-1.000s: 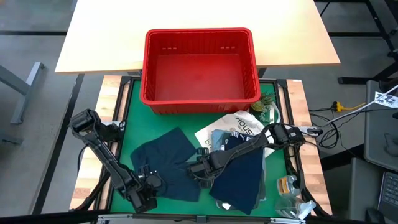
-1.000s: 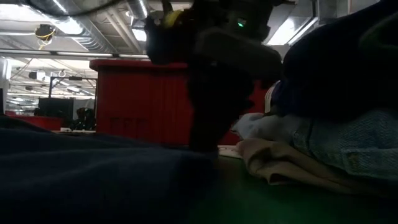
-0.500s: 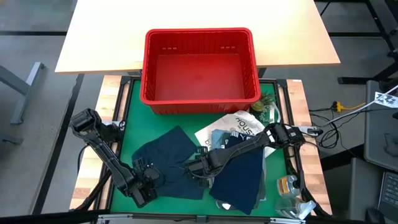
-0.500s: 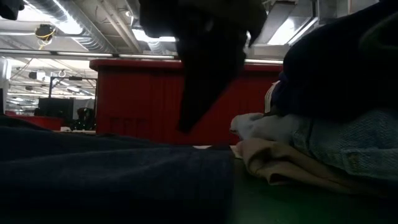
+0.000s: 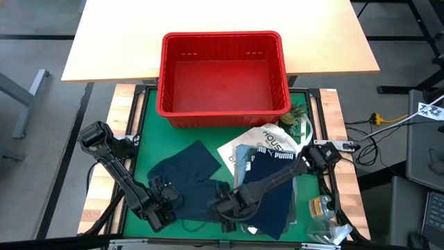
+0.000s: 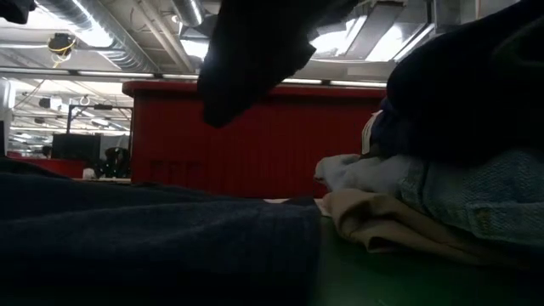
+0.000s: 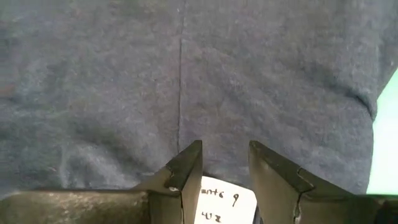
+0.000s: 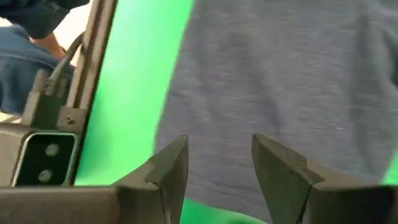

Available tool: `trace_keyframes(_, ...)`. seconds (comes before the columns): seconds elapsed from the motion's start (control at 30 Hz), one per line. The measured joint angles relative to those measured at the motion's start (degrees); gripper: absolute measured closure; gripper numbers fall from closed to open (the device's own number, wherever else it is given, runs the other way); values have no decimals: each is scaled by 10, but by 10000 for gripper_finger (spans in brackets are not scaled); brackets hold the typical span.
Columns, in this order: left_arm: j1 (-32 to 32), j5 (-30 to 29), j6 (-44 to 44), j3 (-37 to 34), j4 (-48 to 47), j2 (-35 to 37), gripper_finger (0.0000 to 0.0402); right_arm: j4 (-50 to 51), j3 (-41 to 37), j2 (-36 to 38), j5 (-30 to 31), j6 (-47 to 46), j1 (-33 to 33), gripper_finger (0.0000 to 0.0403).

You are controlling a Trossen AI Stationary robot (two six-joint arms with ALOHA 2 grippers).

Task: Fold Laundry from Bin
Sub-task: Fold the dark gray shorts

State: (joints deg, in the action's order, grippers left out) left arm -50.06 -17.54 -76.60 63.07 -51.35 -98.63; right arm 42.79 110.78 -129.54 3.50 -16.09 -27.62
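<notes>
Bin (image 5: 223, 69) emptied; navy garment (image 5: 189, 172) half-spread under left gripper (image 7: 225, 168) and right gripper (image 8: 219, 168), fingers parted, gripping nothing; folding unstarted.

I see the bin (image 5: 223, 73) as glossy red plastic with ribbed, slotted walls. The navy garment (image 5: 187, 173) is soft matt knit cloth, faintly heathered, with a stitched seam and a white paper-like tag (image 7: 221, 202). The mat (image 5: 149, 132) beneath looks smooth green and flat. The tabletop (image 5: 118, 35) beyond is pale, smooth wood. The fingers (image 7: 186, 174) are dark matt plastic. Denim (image 6: 476, 195) looks coarse-woven.
</notes>
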Motion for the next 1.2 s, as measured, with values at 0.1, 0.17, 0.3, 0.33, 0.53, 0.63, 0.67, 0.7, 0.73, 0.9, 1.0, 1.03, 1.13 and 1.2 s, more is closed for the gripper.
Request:
trace_keyframes(0.1, 0, -10, -11, 0, 0, 0, 278, -32, -1, -8, 4, 0, -16, 226)
trace_keyframes(0.17, -3, -11, -25, 0, 1, 0, 278, -44, -8, -9, 12, 0, -25, 226)
trace_keyframes(0.3, -9, -16, -50, 0, 3, 0, 278, -82, -40, -10, 21, -1, -35, 226)
trace_keyframes(0.33, -10, -23, -58, 0, 4, 0, 278, -81, -43, -10, 25, -1, -36, 226)
trace_keyframes(0.53, -10, -44, -98, -29, 22, 0, 278, -118, -88, -11, 30, -1, -34, 226)
trace_keyframes(0.63, -10, -38, -110, -54, 37, 0, 278, -136, -108, -10, 30, -1, -35, 226)
trace_keyframes(0.67, -10, -31, -116, -64, 45, 0, 278, -135, -112, -10, 30, -1, -35, 226)
trace_keyframes(0.7, -10, -21, -119, -75, 52, 0, 278, -130, -116, -10, 30, -1, -35, 226)
trace_keyframes(0.73, -10, -8, -124, -84, 55, 0, 278, -130, -120, -10, 30, -1, -35, 226)
trace_keyframes(0.9, -10, 20, -145, -104, 51, 3, 278, -125, -129, -8, 7, -1, -35, 226)
trace_keyframes(1.0, -11, 24, -146, -103, 44, 3, 278, -120, -129, -8, -12, 0, -34, 226)
trace_keyframes(1.03, -11, 25, -146, -101, 42, 3, 278, -119, -128, -8, -15, 0, -34, 226)
trace_keyframes(1.13, -10, 33, -145, -91, 36, 1, 278, -108, -116, -8, -23, -1, -35, 226)
trace_keyframes(1.2, -11, 44, -144, -80, 36, 0, 278, -106, -103, -10, -31, -1, -35, 226)
